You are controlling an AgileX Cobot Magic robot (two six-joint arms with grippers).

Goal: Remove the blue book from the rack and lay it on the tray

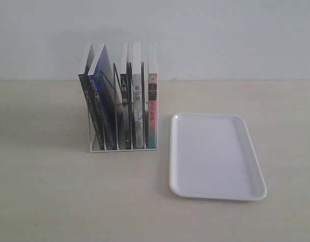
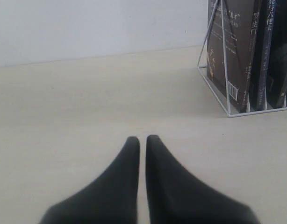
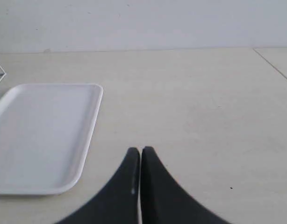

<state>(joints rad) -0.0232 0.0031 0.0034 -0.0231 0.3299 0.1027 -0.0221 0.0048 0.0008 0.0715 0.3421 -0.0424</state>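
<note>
The white wire rack (image 1: 123, 149) stands left of centre on the table and holds several upright books. The blue book (image 1: 105, 93) leans in it as the second from the left, with its blue spine toward the front. The empty white tray (image 1: 215, 156) lies flat just right of the rack. Neither gripper shows in the exterior view. In the left wrist view my left gripper (image 2: 142, 138) is shut and empty above bare table. The rack (image 2: 224, 70) and the blue spine (image 2: 269, 42) lie well ahead of it. My right gripper (image 3: 140, 149) is shut and empty beside the tray (image 3: 40, 135).
A black-covered book (image 2: 232, 46) stands at the rack's left end, left of the blue one. A pink-and-teal-spined book (image 1: 152, 111) fills the slot nearest the tray. A pale wall (image 1: 220, 35) runs behind the table. A seam (image 3: 274, 66) crosses the tabletop.
</note>
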